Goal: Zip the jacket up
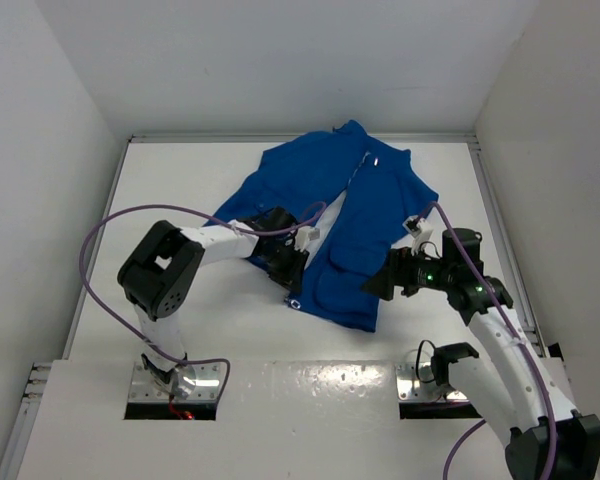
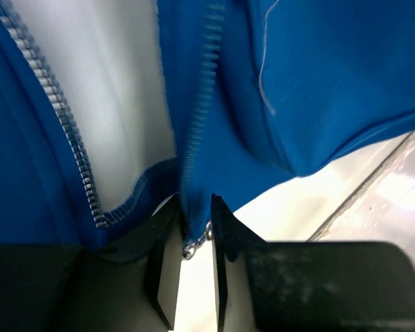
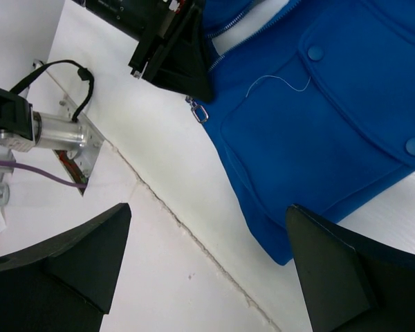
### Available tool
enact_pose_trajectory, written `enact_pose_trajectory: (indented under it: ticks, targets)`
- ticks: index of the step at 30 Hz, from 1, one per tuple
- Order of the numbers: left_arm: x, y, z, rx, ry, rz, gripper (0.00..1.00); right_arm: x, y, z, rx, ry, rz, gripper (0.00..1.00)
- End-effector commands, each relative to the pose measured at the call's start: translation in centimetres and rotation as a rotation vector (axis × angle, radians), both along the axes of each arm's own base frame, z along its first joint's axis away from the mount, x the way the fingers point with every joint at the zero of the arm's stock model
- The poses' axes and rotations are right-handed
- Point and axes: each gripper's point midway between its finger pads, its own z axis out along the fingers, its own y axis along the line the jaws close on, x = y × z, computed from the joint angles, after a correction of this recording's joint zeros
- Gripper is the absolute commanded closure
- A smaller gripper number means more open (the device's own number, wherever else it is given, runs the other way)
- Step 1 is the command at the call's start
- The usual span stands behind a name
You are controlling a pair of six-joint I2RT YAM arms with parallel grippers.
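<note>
Jacket [image 1: 345, 225], blue, soft, limp, light, spread flat on the table [image 1: 180, 180]; best held at the bottom end of the zipper [image 2: 200, 124], where left gripper [image 2: 192, 214] stands narrowly parted, unclamped; right gripper [image 3: 207, 214] gapes empty beside the hem.

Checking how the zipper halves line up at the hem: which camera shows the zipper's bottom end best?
The left wrist view: both tooth rows of the zipper run down close up, unjoined, ending at the left claw. The right wrist view shows mainly its metal pull ring beside that claw; the top view, just a speck.
</note>
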Motion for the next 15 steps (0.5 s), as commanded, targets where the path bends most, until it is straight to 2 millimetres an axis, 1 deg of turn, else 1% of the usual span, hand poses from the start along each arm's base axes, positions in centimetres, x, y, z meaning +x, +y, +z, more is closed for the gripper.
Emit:
enact_pose_trajectory:
  ticks: [1, 2, 4, 5, 7, 9, 10, 11, 12, 13, 14, 15]
  targets:
    - [-1.0, 1.4, 0.2, 0.033, 0.007, -0.037, 0.71, 0.7, -0.2, 1.5, -0.01, -0.056, 0.001, 0.07]
    - [-0.9, 1.3, 0.6, 0.025, -0.006, -0.037, 0.71, 0.8, -0.2, 1.6, -0.011, -0.058, -0.001, 0.07]
    - [-1.5, 1.9, 0.6, 0.039, -0.001, -0.034, 0.67, 0.7, -0.1, 1.5, -0.008, -0.05, 0.0, 0.07]
    - [-1.7, 2.3, 0.3, 0.053, 0.003, -0.03, 0.67, 0.8, -0.1, 1.6, -0.007, -0.057, -0.001, 0.07]
    - [-1.4, 2.5, 0.2, 0.053, 0.003, -0.021, 0.67, 0.9, -0.1, 1.6, -0.002, -0.059, -0.007, 0.07]
    - [-0.8, 2.2, 0.5, 0.027, -0.005, -0.006, 0.7, 0.9, 0.0, 1.4, 0.0, -0.056, -0.008, 0.07]
    - [-1.1, 2.1, 0.2, 0.024, 0.016, -0.003, 0.71, 1.0, -0.1, 1.4, 0.001, -0.056, -0.01, 0.07]
    - [-0.4, 1.8, 0.7, -0.002, 0.011, 0.015, 0.72, 1.0, 0.0, 1.5, 0.002, -0.059, -0.007, 0.07]
    - [-0.5, 1.5, 0.7, -0.033, 0.041, 0.016, 0.72, 0.9, 0.0, 1.4, 0.001, -0.056, -0.007, 0.07]
    - [0.2, 1.2, 1.0, -0.067, 0.03, 0.03, 0.74, 0.9, -0.1, 1.4, -0.001, -0.061, -0.006, 0.07]
    - [0.2, 0.7, 1.0, -0.086, 0.048, 0.044, 0.74, 0.9, -0.1, 1.3, -0.004, -0.061, -0.007, 0.07]
    - [0.9, 0.2, 1.7, -0.141, 0.048, 0.058, 0.74, 0.8, -0.1, 1.3, -0.004, -0.058, -0.003, 0.07]
